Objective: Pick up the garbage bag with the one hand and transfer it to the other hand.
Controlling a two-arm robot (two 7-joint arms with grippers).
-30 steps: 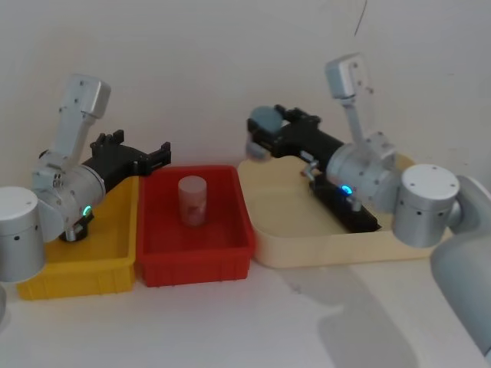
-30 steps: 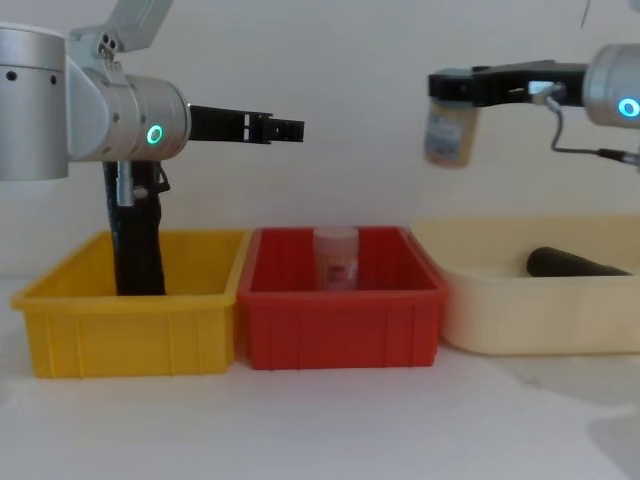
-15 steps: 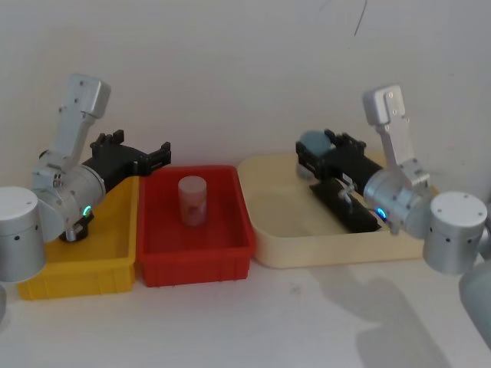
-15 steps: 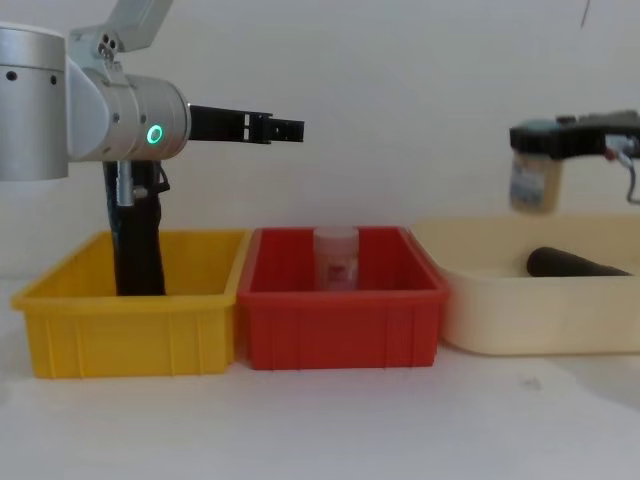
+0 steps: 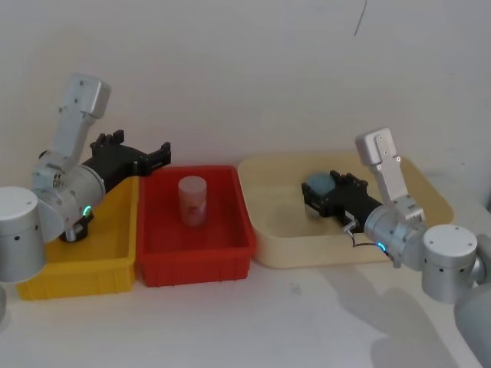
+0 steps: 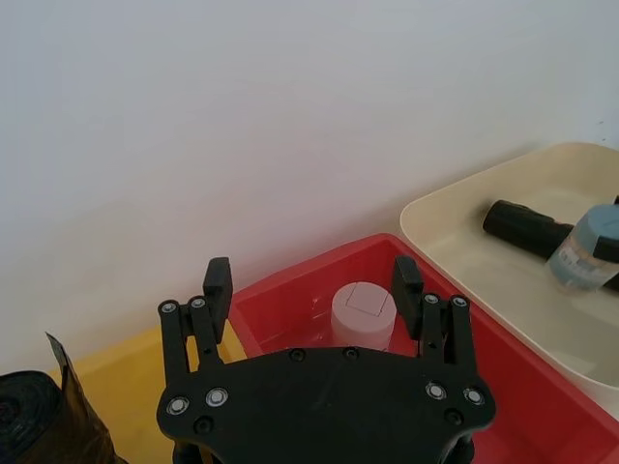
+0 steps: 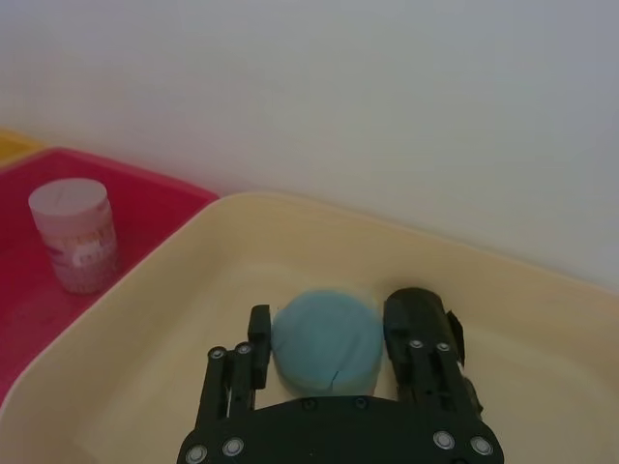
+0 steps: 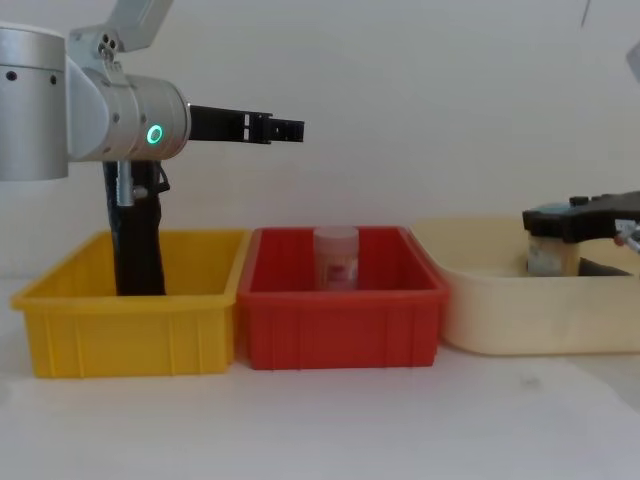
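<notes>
So the right gripper is down inside the cream tray, clamped around a small jar with a blue-grey lid. In the right wrist view the fingers sit on either side of that lid, touching it. From the chest view the same jar hangs just under the gripper, low in the tray.

The garbage bag is in the yellow bin, standing upright at the bin's left rear part (the left arm's silver wrist with the green ring hides its top in the chest view). The left wrist view catches its crinkled black top at the corner of the frame.

The left gripper is up in the air over the seam between the yellow bin and the red bin, fingers spread wide, nothing between them. It's well above the bag, not touching it.

A pale capped jar stands upright in the middle of the red bin. A slim plain black roll lies on its side in the cream tray, near the held jar
</notes>
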